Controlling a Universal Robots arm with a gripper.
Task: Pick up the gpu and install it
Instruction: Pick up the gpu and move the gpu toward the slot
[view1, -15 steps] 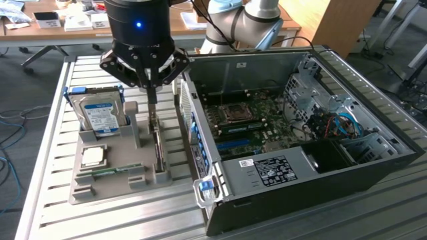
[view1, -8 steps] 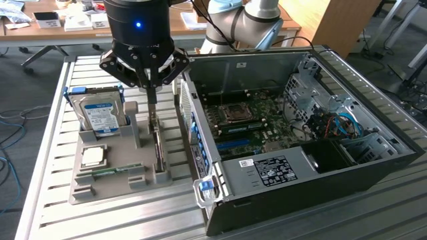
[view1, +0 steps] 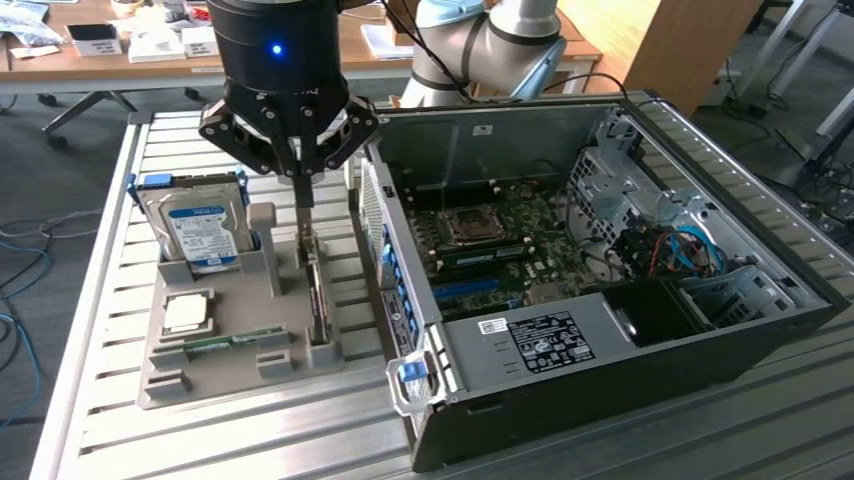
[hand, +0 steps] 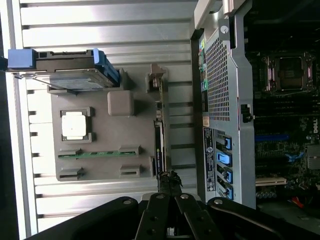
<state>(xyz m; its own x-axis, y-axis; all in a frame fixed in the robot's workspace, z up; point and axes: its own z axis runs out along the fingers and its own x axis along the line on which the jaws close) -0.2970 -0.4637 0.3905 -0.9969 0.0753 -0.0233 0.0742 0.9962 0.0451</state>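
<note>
- Our 1 black multi-link gripper hangs over the grey moulded holder tray with its jaws clenched to a narrow point.
- The gpu, a thin dark circuit card, stands on edge in the tray's long slot. The tips are at its upper edge, and they do not pinch it.
- The open black-and-silver computer case lies just beside the slot, on the exterior view's right.
- Risk 1, as we judge it: a narrow hold, near 1 end, could let the card swing or slip.
- Risk 2: a tilted pull may bind the card in its slot and drag the tray.
- Risk 3: the card could clip the case's perforated wall.
</note>
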